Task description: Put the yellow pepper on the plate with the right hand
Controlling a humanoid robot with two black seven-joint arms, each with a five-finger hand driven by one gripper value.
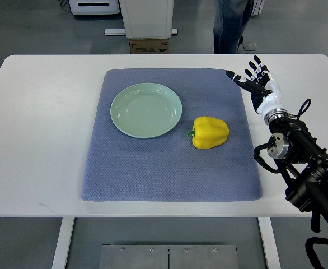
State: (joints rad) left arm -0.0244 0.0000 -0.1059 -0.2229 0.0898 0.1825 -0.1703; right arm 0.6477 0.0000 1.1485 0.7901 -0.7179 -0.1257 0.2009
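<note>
The desk (46, 123) has a smooth, matt white top. On it lies a blue-grey cloth mat (169, 174) with a fine quilted, dimpled weave. The plate (146, 110) is pale green and smooth with a soft sheen. The yellow pepper (210, 132) has glossy, waxy skin. The right hand (257, 84) looks like hard white and black plastic.

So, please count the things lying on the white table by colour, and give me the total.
Yellow: 1, the pepper
Pale green: 1, the plate
Blue-grey: 1, the mat
Total: 3
The right hand is open beside the mat and holds nothing.
</note>
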